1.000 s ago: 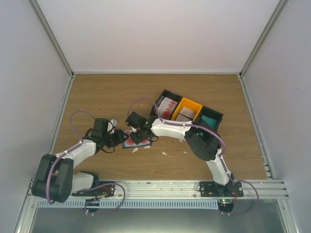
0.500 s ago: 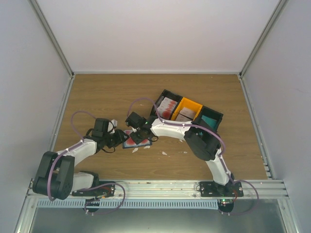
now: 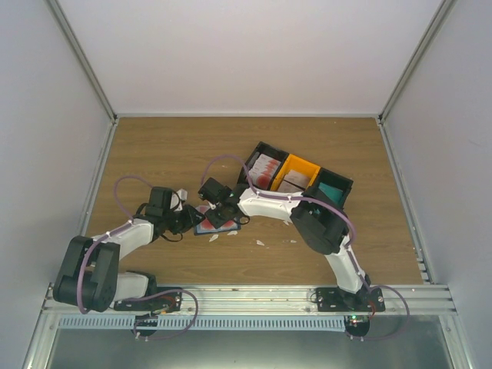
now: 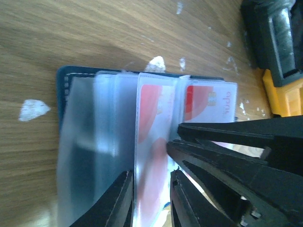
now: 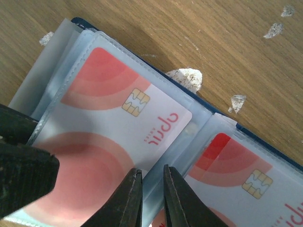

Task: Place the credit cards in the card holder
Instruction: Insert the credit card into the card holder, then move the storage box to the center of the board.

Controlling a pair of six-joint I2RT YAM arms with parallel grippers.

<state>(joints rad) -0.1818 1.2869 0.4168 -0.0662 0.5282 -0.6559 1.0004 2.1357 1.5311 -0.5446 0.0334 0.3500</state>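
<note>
Table (image 3: 169,146), wood, both arms reaching in to meet left of centre. Tray boxes (image 3: 335,183) far right of that spot, stacked cards inside.

Card holder (image 4: 64,94) lies open and flat between the two pincers, its long axis roughly along the line joining them. Two credit cards (image 5: 109,118) are already in adjacent clear sleeves.

Left pincer (image 4: 151,174): part open around one upturned sleeve leaf, by the look of it. Right pincer (image 5: 151,169): almost pressed together, tips down at the fold between the two filled sleeves; whether it nips anything I cannot tell.

White scraps (image 4: 34,108) beside the holder.

Judgement: any further card comes from the trays, nearer the right arm.
</note>
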